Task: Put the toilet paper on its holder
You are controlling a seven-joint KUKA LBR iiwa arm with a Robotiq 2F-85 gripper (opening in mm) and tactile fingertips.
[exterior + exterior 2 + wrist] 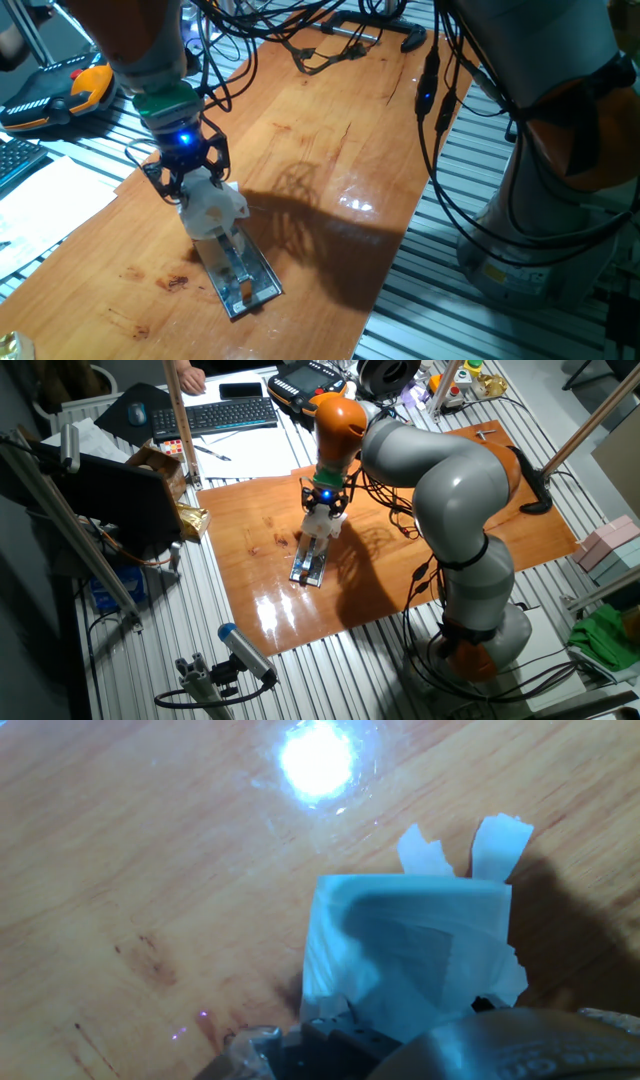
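One toilet paper (pixel 213 208) roll is sitting in the claw (pixel 190 182), whose fingers are closing around its white tissue just above the far end of the single holder (pixel 240 272). That one shiny grey plate is lying flat on the wooden counter (pixel 330 130), its orange-tipped bar showing below the roll. Two torn paper ends are sticking out in the hand view.
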